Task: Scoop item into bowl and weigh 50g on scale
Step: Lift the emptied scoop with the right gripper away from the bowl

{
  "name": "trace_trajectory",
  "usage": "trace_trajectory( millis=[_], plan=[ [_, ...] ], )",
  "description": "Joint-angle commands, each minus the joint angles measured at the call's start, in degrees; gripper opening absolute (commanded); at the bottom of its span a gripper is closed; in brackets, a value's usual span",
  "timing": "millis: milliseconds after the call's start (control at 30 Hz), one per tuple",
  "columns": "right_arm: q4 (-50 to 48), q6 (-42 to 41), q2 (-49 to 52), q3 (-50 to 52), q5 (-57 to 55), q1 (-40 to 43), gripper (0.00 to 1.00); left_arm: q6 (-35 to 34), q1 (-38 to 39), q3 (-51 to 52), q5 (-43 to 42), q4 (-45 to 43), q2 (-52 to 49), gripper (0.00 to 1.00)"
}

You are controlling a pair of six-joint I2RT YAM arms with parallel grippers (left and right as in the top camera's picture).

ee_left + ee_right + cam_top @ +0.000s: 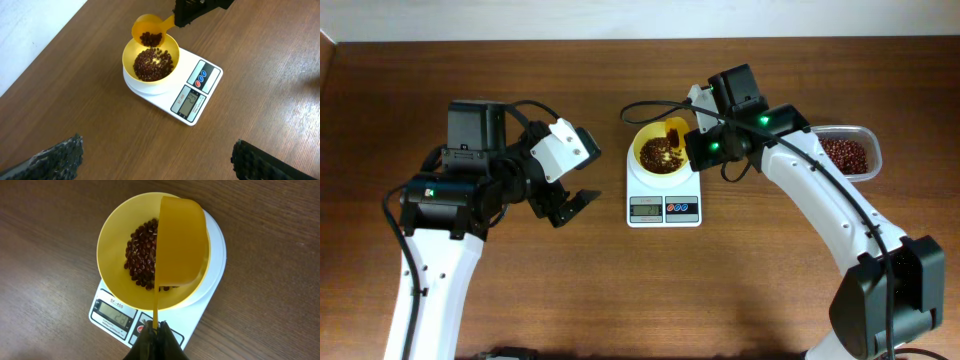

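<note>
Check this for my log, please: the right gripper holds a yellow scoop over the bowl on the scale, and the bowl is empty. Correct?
Not quite. The bowl is not empty: it holds a pile of beans, plain in the right wrist view. The rest stands: the right gripper holds the yellow scoop over the bowl on the scale.
</note>
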State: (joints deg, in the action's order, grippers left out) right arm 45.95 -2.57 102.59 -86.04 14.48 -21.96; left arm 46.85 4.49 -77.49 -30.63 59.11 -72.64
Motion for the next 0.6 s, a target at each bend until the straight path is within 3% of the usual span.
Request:
trace_trajectory(
  millis=[0, 567],
  plan=[
    [0.35, 0.66, -1.75, -1.31, -0.22, -0.92, 0.04, -0.57, 0.13, -0.87, 0.0, -0.04, 0.35, 0.99],
    [0.13, 0.87, -1.75, -1.31, -1.2, -0.92, 0.04, -0.57, 0.13, -0.87, 0.0, -0.04, 0.35, 0.99]
  ],
)
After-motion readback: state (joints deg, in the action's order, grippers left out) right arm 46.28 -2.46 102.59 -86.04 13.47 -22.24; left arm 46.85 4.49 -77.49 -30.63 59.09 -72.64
